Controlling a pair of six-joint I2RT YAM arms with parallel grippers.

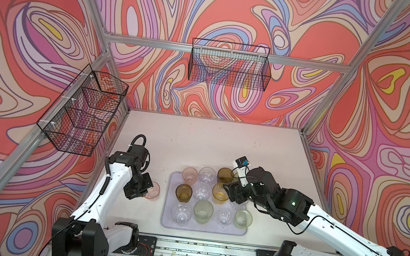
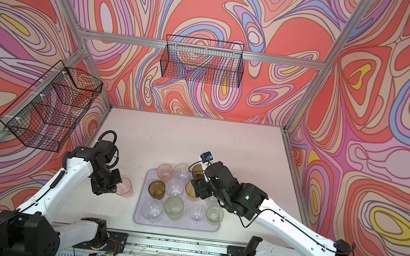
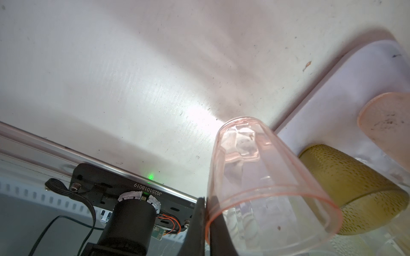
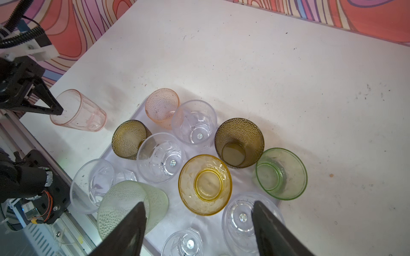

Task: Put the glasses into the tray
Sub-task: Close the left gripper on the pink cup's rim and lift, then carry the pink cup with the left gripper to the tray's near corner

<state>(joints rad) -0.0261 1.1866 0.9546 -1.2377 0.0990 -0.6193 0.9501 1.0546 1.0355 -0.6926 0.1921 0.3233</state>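
The left gripper (image 4: 58,110) is clamped on the rim of a pink tumbler (image 4: 82,112) standing on the white table (image 1: 196,143) just beside the lilac tray (image 1: 212,228), at its nine o'clock, while many glasses (image 1: 203,210) fill the tray and the right gripper (image 4: 198,205) hovers open-jawed above its three o'clock side.

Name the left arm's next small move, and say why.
Probably lift the pink tumbler and carry it across to the tray. The left gripper is shut on its rim, and the tumbler sits just outside the tray's left edge, not in it.
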